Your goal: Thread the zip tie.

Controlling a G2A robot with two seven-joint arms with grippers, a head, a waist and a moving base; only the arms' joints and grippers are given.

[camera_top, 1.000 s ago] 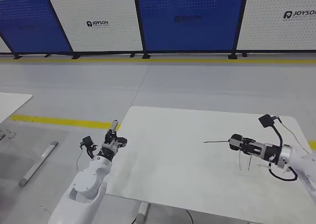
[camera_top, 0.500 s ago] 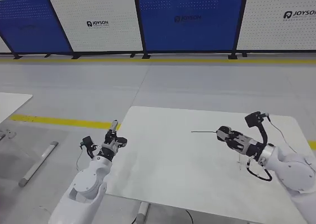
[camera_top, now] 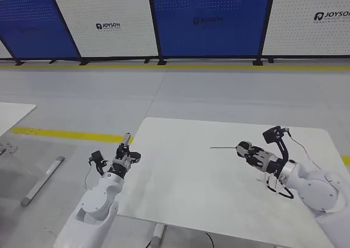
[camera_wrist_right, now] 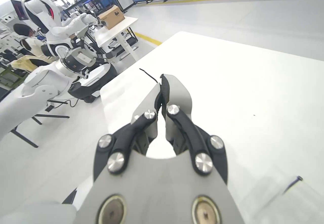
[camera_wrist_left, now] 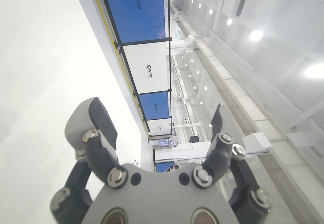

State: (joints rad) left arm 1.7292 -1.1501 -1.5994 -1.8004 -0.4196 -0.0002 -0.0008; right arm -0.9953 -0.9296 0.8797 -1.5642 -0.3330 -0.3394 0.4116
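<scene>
The right gripper (camera_wrist_right: 161, 81) is pinched shut on the black zip tie (camera_wrist_right: 147, 74), and the tie's thin free end sticks out a long way past the fingertips. Seen from above, this gripper is over the right part of the white table (camera_top: 181, 186), and the tie points roughly level across the table toward the left arm. The left gripper (camera_wrist_left: 158, 111) sits at the table's left edge, well apart from the tie, with its fingers (camera_wrist_left: 101, 118) spread wide and nothing between them.
</scene>
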